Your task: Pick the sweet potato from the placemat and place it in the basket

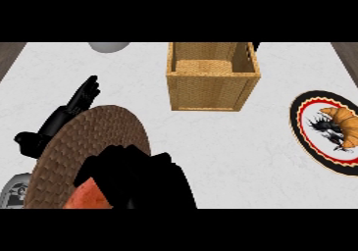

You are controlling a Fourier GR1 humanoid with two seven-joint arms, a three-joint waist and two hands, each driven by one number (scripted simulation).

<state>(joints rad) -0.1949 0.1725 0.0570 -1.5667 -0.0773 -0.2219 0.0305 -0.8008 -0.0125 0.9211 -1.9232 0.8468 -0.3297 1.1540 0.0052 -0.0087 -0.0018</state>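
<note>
A round brown woven placemat (94,137) lies at the lower left of the white counter. At its near edge an orange-red sweet potato (87,196) shows, mostly hidden under my right hand (141,179), whose black fingers curl over and round it. My left hand (73,110) rests open at the placemat's far left edge, fingers straight and pointing away. The wooden basket (210,88) stands upright at the top centre, well beyond the placemat, with nothing seen inside it.
A decorated plate (312,142) with a croissant (345,122) lies at the right edge. A grey rounded object (109,46) sits at the far edge, left of the basket. Bare white counter lies between placemat and basket.
</note>
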